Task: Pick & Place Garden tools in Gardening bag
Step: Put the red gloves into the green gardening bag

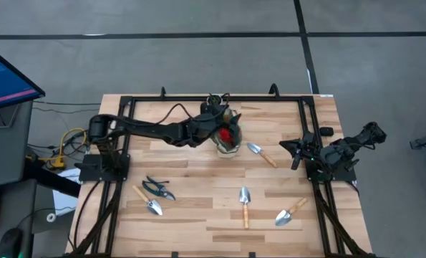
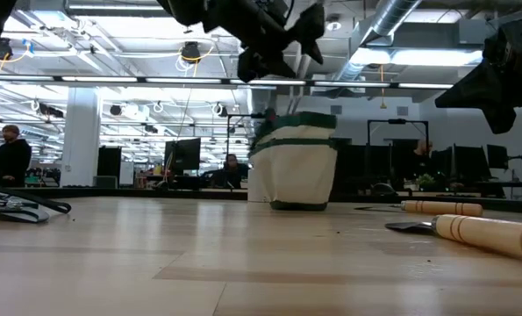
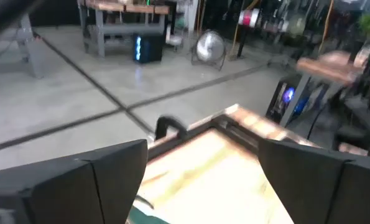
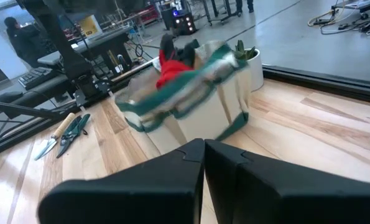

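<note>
Gardening bag (image 1: 228, 141) under the left hand (image 1: 218, 113), fingers (image 3: 79, 180) wide apart and empty (right hand (image 1: 298, 152) shut, parked)

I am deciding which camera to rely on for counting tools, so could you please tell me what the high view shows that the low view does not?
Only the high view shows the dark-handled pruning shears, all four silver-bladed, wooden-handled trowels, such as the middle trowel, and the red item inside the bag.

Only the low view shows the room behind, with a person in dark clothing.

Both show the cream fabric bag with green trim and the left gripper above it.
</note>
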